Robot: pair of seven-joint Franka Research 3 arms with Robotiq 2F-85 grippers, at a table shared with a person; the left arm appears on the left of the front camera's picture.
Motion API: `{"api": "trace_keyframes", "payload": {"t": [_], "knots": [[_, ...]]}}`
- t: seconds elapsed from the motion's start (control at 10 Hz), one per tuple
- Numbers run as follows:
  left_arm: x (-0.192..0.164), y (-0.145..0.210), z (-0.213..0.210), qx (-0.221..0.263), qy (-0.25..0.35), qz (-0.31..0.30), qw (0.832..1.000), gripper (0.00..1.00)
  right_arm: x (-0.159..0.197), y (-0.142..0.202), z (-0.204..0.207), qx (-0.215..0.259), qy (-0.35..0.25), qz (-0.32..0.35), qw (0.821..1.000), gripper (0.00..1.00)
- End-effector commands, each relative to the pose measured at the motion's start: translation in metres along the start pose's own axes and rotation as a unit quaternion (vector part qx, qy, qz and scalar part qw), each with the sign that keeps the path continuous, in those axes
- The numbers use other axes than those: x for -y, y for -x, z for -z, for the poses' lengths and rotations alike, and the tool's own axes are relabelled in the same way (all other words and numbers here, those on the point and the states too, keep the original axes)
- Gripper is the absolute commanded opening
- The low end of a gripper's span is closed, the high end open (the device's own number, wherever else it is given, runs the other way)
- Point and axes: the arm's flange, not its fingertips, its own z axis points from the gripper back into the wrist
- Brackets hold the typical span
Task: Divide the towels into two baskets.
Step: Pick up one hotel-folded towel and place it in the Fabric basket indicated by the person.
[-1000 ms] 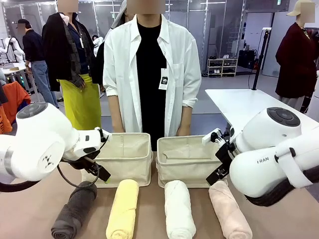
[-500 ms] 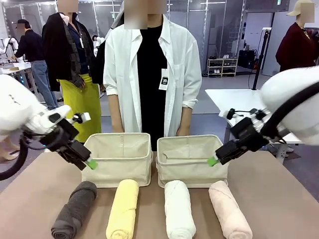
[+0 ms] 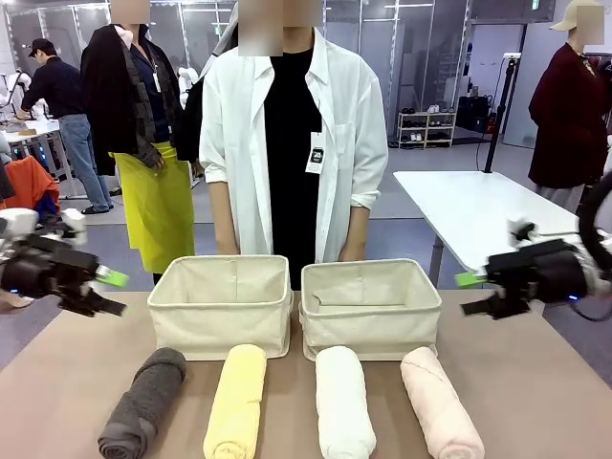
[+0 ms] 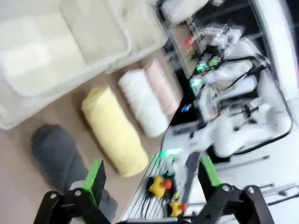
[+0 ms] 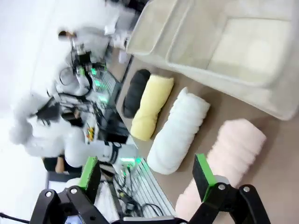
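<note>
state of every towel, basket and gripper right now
dark grey towel: rolled, on table
pale yellow towel: rolled, on table
white towel: rolled, on table
pale pink towel: rolled, on table
left basket: empty
right basket: empty
left gripper: open, holding nothing
right gripper: open, holding nothing

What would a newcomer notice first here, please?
Four rolled towels lie in a row at the table's near edge: dark grey, pale yellow, white, pale pink. Behind them, the left basket and right basket stand side by side, empty. The left gripper and right gripper hang open at the table's sides.
</note>
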Motion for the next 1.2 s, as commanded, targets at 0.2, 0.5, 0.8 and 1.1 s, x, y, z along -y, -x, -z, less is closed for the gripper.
{"api": "trace_keyframes", "payload": {"t": [0.2,0.5,0.8,1.1], "knots": [[-0.040,0.058,-0.136,0.172,0.006,-0.027,0.985,1.00,0.036,0.051,-0.129,0.153,0.027,0.118,0.981,1.00],[-0.049,0.099,-0.202,0.250,-0.042,-0.065,0.965,1.00,0.051,0.091,-0.157,0.197,0.030,0.135,0.971,1.00],[-0.054,0.095,-0.203,0.240,-0.057,-0.087,0.965,1.00,0.059,0.102,-0.151,0.207,0.032,0.134,0.969,1.00],[-0.050,0.112,-0.217,0.258,-0.052,-0.072,0.962,1.00,0.065,0.101,-0.163,0.199,0.033,0.148,0.968,1.00]]}}
